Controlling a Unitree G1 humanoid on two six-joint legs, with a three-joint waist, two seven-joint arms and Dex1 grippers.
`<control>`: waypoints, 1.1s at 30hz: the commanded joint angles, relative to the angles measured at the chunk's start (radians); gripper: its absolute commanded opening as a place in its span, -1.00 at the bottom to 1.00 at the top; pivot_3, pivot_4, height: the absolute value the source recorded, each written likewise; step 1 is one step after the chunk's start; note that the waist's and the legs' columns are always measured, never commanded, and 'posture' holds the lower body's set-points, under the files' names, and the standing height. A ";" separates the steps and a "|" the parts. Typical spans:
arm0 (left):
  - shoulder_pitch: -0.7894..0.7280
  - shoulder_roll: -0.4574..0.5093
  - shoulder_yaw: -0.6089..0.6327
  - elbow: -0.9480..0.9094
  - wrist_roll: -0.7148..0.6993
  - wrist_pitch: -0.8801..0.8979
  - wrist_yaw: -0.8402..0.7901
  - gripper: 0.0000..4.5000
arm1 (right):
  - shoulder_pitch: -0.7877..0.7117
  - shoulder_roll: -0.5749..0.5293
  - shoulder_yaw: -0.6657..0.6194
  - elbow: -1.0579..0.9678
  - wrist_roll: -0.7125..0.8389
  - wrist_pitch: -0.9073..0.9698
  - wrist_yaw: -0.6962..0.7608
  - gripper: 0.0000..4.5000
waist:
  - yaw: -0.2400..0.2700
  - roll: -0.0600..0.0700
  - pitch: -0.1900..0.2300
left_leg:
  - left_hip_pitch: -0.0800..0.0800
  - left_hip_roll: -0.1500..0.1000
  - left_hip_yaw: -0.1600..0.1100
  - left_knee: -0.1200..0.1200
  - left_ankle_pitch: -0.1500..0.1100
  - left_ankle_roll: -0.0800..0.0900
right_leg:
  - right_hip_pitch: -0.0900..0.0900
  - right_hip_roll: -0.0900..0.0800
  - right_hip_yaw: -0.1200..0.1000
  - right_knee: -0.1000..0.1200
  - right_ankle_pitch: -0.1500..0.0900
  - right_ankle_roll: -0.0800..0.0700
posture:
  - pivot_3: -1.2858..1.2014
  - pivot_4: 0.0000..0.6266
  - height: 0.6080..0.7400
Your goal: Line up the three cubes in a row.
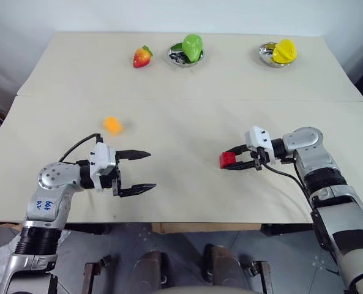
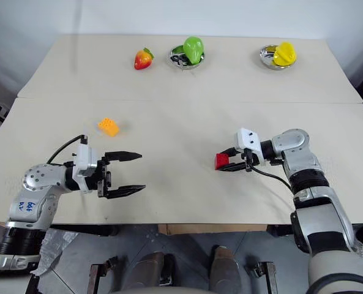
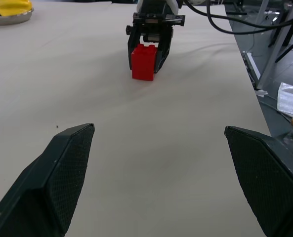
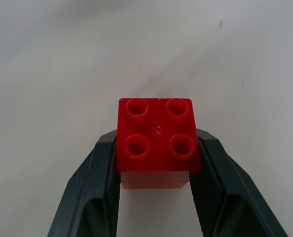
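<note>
Left tool [image 1: 136, 171]: near left, black fingers spread wide, holding nothing, pointing right across the tabletop [image 1: 187, 122].
Right tool [image 1: 237, 160]: near right, pinching the red cube [image 1: 227, 160] by two opposite sides, pointing left.
Red cube, attitude: studs face up toward the wrist camera; squarish, no clear long axis; whether it rests on the tabletop or hangs just above is hard to tell.
Orange-yellow cube [image 2: 108, 127]: farther back, left of centre, lying free.
Risk: the grip is near the fingertips, so the cube could twist or slip on release and land out of line.

Head pair overlooking table [image 1: 187, 110]; wrist views low, perhaps level
</note>
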 commanded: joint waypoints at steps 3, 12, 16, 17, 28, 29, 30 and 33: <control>0.027 0.029 0.055 -0.068 -0.045 0.024 0.004 1.00 | -0.054 0.000 -0.019 0.104 -0.034 -0.023 0.033 -0.18 | 0.000 0.000 0.000 | 0.000 0.000 0.000 0.001 0.000 0.000 | 0.000 0.000 0.000 0.001 0.000 0.000 | 0.03 -0.52 1.00; 0.138 0.086 0.312 -0.084 -0.129 0.071 0.085 1.00 | 0.076 -0.099 -0.138 -0.301 0.366 0.092 0.075 0.99 | -0.001 0.001 0.001 | 0.000 0.001 -0.001 0.000 0.000 -0.001 | -0.001 0.000 0.000 0.001 0.000 0.000 | 0.03 -0.52 1.00; 0.273 0.089 0.486 -0.052 -0.153 0.071 0.134 1.00 | 0.238 -0.131 -0.218 -0.564 0.483 0.255 0.042 0.99 | 0.000 0.001 0.001 | 0.000 0.002 -0.001 0.000 -0.001 -0.002 | -0.001 -0.001 -0.004 0.001 -0.001 -0.002 | 0.03 -0.52 1.00; 0.309 0.087 0.523 -0.035 -0.153 0.067 0.138 1.00 | 0.281 -0.131 -0.235 -0.617 0.499 0.276 0.015 0.99 | 0.001 0.000 0.001 | 0.001 0.002 0.000 0.000 -0.002 -0.002 | 0.000 -0.001 -0.005 0.000 -0.001 -0.002 | 0.03 -0.52 1.00; 0.600 0.046 0.687 0.245 -0.126 -0.071 0.089 1.00 | 0.635 -0.089 -0.312 -1.004 0.543 0.365 -0.131 0.99 | 0.018 -0.003 -0.001 | 0.003 0.002 0.002 0.000 -0.006 -0.002 | -0.001 -0.004 -0.004 -0.001 0.000 -0.003 | 0.03 -0.52 1.00; 0.588 0.041 0.674 0.227 -0.132 -0.074 0.089 1.00 | 0.639 -0.087 -0.312 -1.003 0.537 0.357 -0.128 0.99 | 0.024 -0.004 -0.001 | 0.005 0.003 0.002 0.000 -0.009 -0.006 | -0.001 -0.004 -0.003 -0.002 0.000 -0.004 | 0.03 -0.52 1.00; 0.575 0.040 0.658 0.204 -0.137 -0.071 0.087 1.00 | 0.638 -0.085 -0.315 -1.001 0.534 0.352 -0.127 0.99 | 0.028 -0.004 -0.001 | 0.005 0.003 0.002 0.000 -0.010 -0.008 | -0.001 -0.004 -0.003 -0.002 0.001 -0.005 | 0.03 -0.52 1.00; 0.535 0.040 0.612 0.143 -0.138 -0.058 0.093 1.00 | 0.642 -0.095 -0.330 -1.002 0.536 0.357 -0.116 0.99 | 0.033 -0.004 -0.001 | 0.005 0.003 0.003 0.000 -0.011 -0.007 | -0.001 -0.005 -0.003 -0.002 0.001 -0.005 | 0.03 -0.52 1.00</control>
